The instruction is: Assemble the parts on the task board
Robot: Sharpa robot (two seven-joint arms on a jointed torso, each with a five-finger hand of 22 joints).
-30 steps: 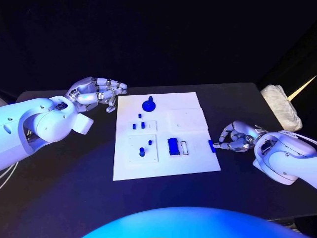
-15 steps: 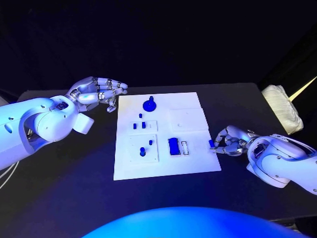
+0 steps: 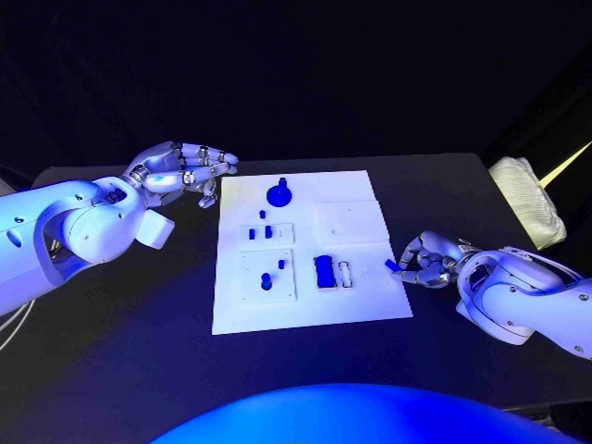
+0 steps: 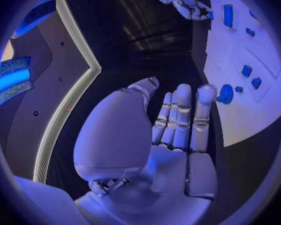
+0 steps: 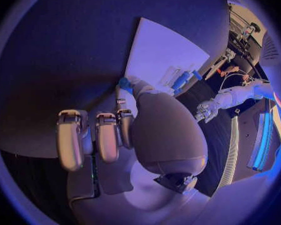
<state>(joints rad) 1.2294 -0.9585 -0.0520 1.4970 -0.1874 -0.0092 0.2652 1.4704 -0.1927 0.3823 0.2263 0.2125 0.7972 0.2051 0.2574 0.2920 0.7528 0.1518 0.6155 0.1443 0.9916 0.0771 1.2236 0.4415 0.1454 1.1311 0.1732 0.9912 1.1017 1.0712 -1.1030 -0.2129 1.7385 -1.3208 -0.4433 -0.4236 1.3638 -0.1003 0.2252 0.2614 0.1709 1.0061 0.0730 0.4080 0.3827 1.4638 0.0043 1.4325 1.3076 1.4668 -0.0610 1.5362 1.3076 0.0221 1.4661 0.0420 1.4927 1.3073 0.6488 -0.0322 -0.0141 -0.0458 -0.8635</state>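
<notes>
Step in hand: your right hand (image 3: pixel 427 260) pinches a small blue part (image 3: pixel 393 266) at the task board's (image 3: pixel 363 310) right edge, seemingly carrying it in for seating.
Next move: you would need to bring that part over its slot and press it home; which slot cannot be told.
Left hand: your left hand (image 3: pixel 178 172) hovers beside the board's far-left corner, fingers curled in, holding nothing.
Board: other blue parts (image 3: pixel 323 272) lie or stand on the white plate.
Writing: none readable.
</notes>
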